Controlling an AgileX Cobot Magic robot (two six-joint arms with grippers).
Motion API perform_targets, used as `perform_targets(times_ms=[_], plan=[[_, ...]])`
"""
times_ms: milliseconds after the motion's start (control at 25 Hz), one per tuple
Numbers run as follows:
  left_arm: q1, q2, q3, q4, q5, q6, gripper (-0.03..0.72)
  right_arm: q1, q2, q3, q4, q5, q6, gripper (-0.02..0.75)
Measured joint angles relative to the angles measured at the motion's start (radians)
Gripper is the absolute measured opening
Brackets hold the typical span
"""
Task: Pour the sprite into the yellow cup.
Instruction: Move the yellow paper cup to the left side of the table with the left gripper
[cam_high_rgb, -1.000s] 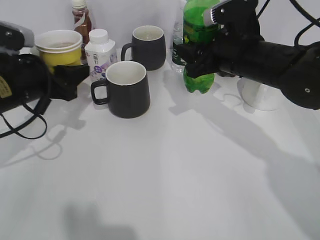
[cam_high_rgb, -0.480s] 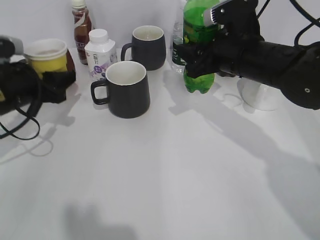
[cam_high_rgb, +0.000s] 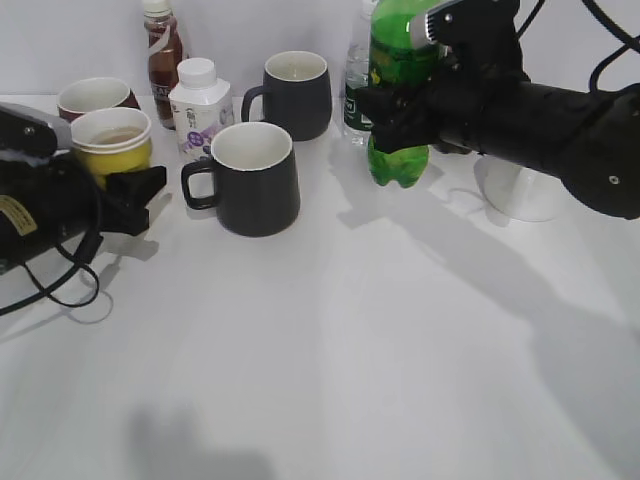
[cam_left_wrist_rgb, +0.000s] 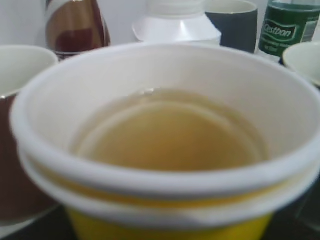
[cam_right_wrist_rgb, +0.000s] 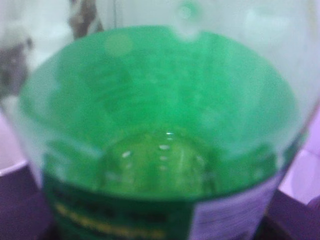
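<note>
The sprite (cam_high_rgb: 398, 80) is a tall green bottle, upright at the back right; the top of the frame cuts off its top. My right gripper (cam_high_rgb: 396, 110) is shut on its middle. The bottle's green body (cam_right_wrist_rgb: 160, 125) fills the right wrist view. The yellow cup (cam_high_rgb: 112, 148) is at the left, upright, with my left gripper (cam_high_rgb: 122, 178) shut on it. In the left wrist view the yellow cup (cam_left_wrist_rgb: 165, 200) fills the frame and holds a little pale yellowish liquid. The jaws are hidden in both wrist views.
A dark red mug (cam_high_rgb: 90, 97) stands behind the yellow cup. A dark grey mug (cam_high_rgb: 255, 185) is mid-table and another (cam_high_rgb: 297, 95) stands behind it. A white bottle (cam_high_rgb: 200, 105), a cola bottle (cam_high_rgb: 163, 50) and a water bottle (cam_high_rgb: 354, 95) stand at the back. A white object (cam_high_rgb: 520, 192) sits under the right arm.
My left gripper has carried the yellow cup down and toward the front, uncovering the dark red mug behind it. The sprite and right gripper have barely moved.
</note>
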Motion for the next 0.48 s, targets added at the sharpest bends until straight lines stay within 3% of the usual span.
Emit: perform_targets(times_ms=[480], plan=[[0.0, 0.109, 0.0, -0.063, -0.11, 0.096, 0.402, 0.0, 0.022, 0.0, 0.004, 0.002, 0.006, 0.448]])
